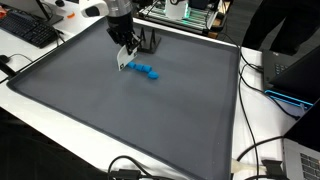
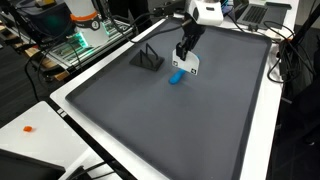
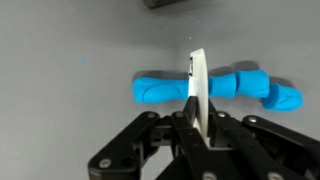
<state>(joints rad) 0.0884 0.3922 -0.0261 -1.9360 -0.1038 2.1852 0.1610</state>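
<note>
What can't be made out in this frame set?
- Wrist view: the white strip in the gripper covers the middle of the blue toy.
- Wrist view: dark object cut off by the top edge.
- Both exterior views: black stand visible, but its use is unclear.
- Whether strip touches toy: cannot tell.

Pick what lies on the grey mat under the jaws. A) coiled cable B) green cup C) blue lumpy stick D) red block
C: the wrist view shows a blue lumpy stick lying flat on the grey mat, below the shut jaws, which pinch a thin white piece.
</note>
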